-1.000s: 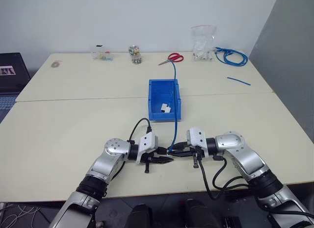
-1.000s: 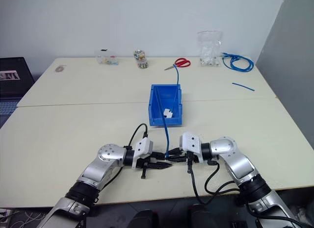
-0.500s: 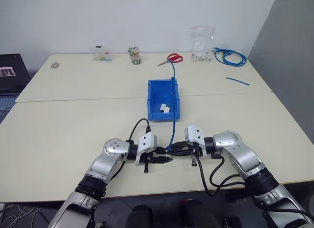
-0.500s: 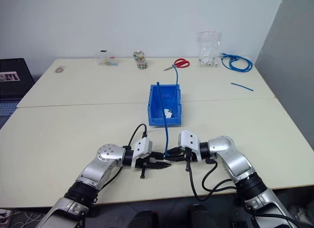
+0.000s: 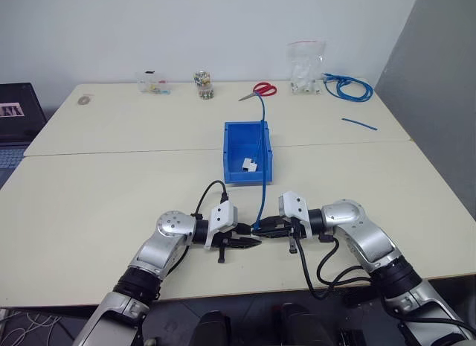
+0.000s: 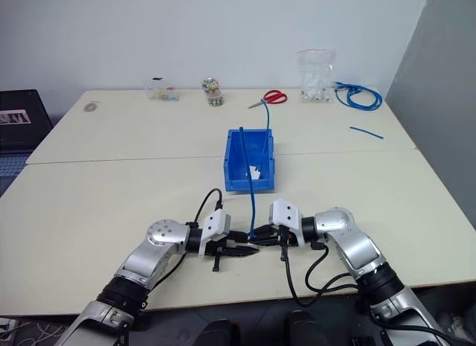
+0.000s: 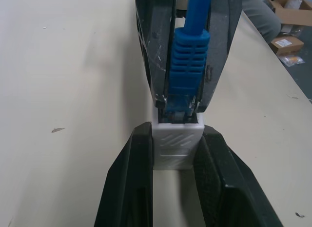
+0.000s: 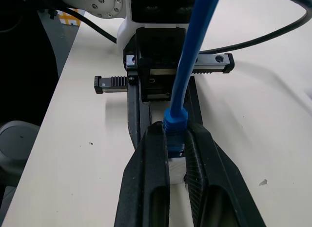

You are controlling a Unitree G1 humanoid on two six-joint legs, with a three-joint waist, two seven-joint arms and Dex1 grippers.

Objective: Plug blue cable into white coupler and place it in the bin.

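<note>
Inside the bin (image 5: 236, 140) lies a small white block (image 5: 249, 164).

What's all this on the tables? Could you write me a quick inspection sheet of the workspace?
Surface: two pale tables pushed together.
Job's things: blue cable plug at white coupler; bin behind, holding a small white piece.
Clutter: scissors, plastic bag, jar, short blue offcut.
Grippers: left gripper shut on the coupler; right gripper shut on the plug.
Cables: coiled blue bundle.
Surroundings: white wall, open laptop at left.
</note>
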